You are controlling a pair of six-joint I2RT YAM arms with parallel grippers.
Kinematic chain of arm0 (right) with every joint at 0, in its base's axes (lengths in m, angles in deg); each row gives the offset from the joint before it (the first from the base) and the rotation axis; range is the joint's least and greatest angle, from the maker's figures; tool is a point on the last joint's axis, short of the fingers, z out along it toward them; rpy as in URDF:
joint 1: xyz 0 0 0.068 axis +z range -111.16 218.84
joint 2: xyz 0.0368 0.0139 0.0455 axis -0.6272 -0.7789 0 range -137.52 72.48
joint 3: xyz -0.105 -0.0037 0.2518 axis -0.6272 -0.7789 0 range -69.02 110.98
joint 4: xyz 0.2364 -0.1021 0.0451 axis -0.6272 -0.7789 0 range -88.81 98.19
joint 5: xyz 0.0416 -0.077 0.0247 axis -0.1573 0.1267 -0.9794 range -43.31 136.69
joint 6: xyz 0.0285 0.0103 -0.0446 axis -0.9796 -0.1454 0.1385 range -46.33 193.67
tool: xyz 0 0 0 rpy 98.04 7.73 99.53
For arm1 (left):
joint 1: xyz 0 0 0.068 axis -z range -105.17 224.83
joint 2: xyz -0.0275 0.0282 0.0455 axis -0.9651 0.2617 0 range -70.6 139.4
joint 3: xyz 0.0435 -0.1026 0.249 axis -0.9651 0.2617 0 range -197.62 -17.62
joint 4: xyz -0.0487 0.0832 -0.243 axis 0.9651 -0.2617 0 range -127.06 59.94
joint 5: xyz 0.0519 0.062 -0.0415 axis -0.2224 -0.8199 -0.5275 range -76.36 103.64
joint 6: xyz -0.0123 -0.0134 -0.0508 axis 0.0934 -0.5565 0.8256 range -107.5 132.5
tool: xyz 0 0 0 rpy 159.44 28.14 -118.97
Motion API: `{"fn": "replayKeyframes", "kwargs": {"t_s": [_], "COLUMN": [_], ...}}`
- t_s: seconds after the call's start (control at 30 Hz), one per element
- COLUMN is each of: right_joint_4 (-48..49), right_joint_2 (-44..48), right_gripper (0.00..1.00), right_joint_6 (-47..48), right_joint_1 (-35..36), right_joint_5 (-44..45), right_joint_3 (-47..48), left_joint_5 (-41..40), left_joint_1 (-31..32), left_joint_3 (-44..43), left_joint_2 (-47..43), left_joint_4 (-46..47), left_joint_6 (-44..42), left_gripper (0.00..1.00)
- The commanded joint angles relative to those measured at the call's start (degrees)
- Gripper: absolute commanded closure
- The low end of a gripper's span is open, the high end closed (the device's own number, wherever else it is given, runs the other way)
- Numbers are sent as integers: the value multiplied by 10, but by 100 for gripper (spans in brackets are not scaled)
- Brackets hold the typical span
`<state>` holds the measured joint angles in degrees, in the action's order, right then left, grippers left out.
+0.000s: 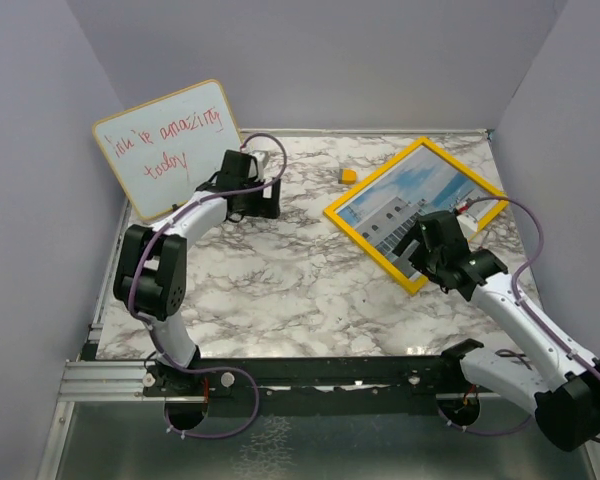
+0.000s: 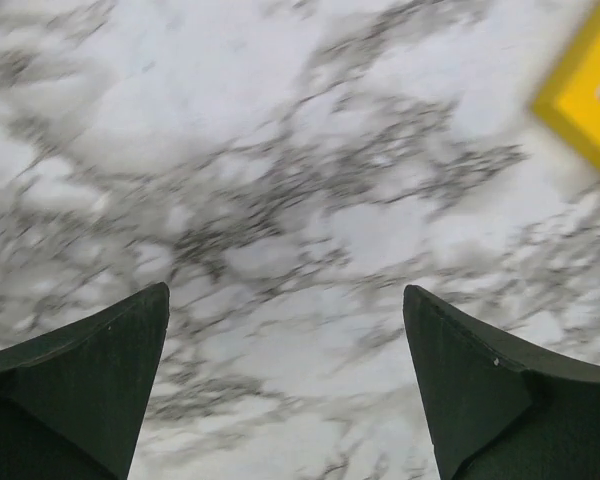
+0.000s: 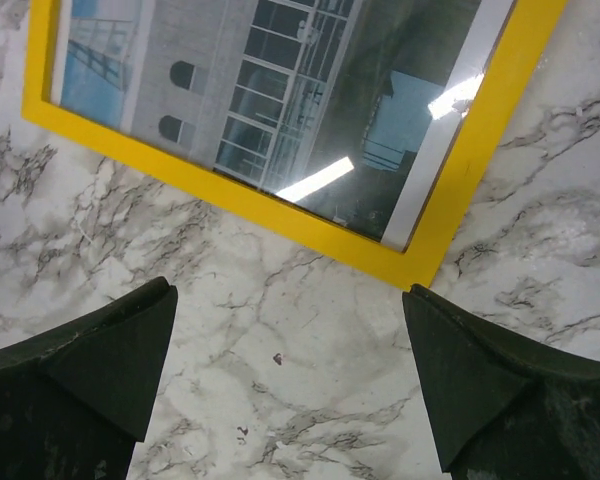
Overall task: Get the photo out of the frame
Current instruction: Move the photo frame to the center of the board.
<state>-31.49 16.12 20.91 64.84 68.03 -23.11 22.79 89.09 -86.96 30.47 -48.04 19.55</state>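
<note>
Photo (image 1: 420,190) sits face up inside the frame (image 1: 375,177) on the worktop's (image 1: 280,270) far right. Right claw (image 3: 288,300) hangs released over its near corner, probably to flip it. Left claw (image 2: 285,295), also released, hovers above marble.

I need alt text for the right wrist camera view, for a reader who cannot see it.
A yellow frame holding the photo of a white building lies face up on the marble table. The open right gripper hovers near its corner, touching nothing.

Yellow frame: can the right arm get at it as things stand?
Probably yes. The right gripper hangs open just short of the yellow frame, with only marble table between them.
</note>
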Motion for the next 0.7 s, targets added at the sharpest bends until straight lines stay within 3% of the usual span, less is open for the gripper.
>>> {"fn": "replayKeyframes", "kwargs": {"t_s": [0.0,0.27,0.67], "right_joint_4": [39,33,57], "right_joint_2": [-7,-10,-4], "right_gripper": [0,4,4], "right_joint_6": [4,32,23], "right_joint_1": [-50,-115,-154], "right_joint_5": [-117,-172,-183], "right_joint_3": [-48,-62,-122], "left_joint_5": [37,-12,-42], "left_joint_1": [95,187,216], "left_joint_3": [-82,-242,-442], "left_joint_2": [23,159,323], "left_joint_4": [53,7,-83], "left_joint_6": [28,6,-37], "left_gripper": [1,1,1]}}
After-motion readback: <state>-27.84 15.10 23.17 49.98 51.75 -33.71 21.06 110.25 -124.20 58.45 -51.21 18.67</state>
